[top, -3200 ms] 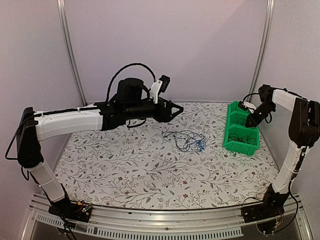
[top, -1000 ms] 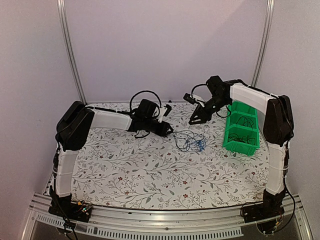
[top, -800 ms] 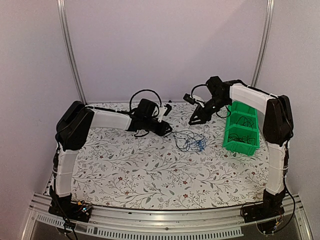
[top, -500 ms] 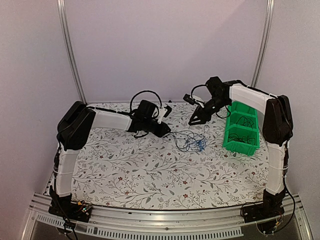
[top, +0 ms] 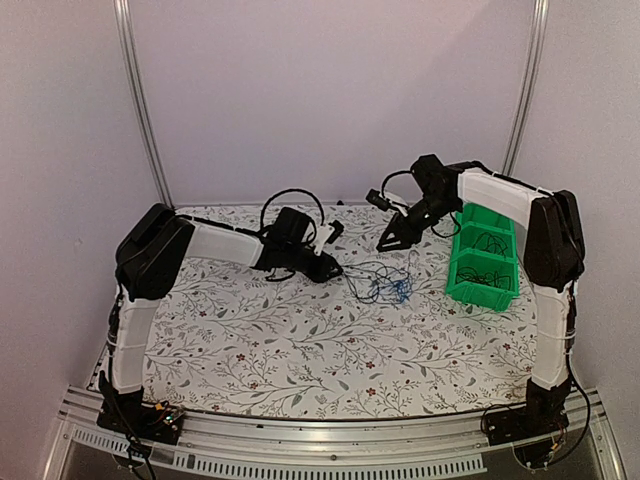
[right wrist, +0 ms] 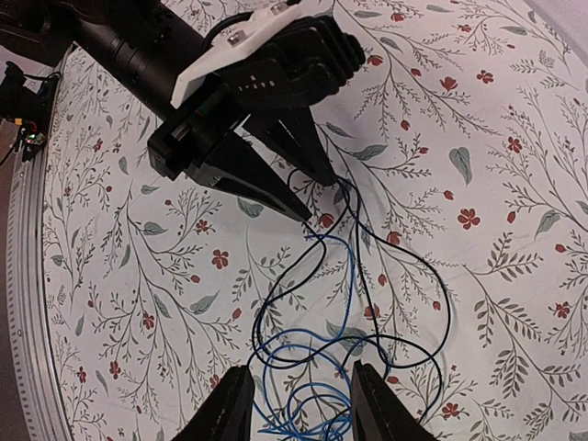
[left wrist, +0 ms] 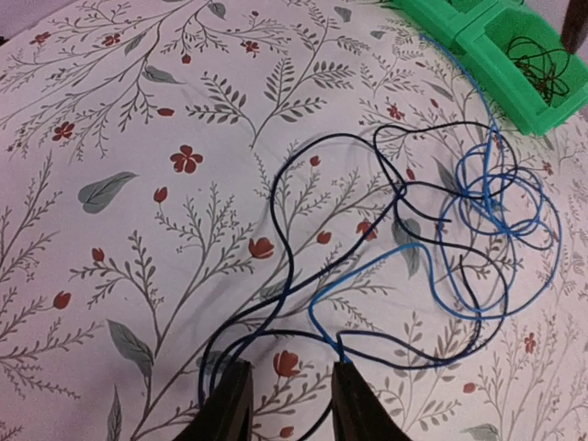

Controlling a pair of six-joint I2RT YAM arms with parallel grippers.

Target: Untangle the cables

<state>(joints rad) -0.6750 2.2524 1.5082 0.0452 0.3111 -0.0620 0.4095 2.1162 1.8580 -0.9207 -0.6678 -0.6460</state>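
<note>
The cables (top: pixel 383 283) are a loose tangle of thin black wires and one bright blue wire, lying on the floral table left of the green bin. My left gripper (top: pixel 335 270) is low at the tangle's left end. It is open, and in the left wrist view (left wrist: pixel 289 415) its fingers straddle black strands and a bend of the blue wire (left wrist: pixel 367 266). My right gripper (top: pixel 388 241) hovers open just behind the tangle. In the right wrist view (right wrist: pixel 299 409) the blue coil (right wrist: pixel 347 276) lies between and below its fingers, with the left gripper (right wrist: pixel 276 179) beyond it.
A green three-compartment bin (top: pixel 483 255) with more thin black wires in it stands right of the tangle, and it also shows in the left wrist view (left wrist: pixel 478 41). The floral table cover (top: pixel 300 350) spreads toward the near edge. Metal frame posts stand at the back corners.
Over three seconds the left arm came down to the tangle's left end and the right gripper swung from the bin to behind the tangle. In the last second the left gripper edged nearer and lower.
</note>
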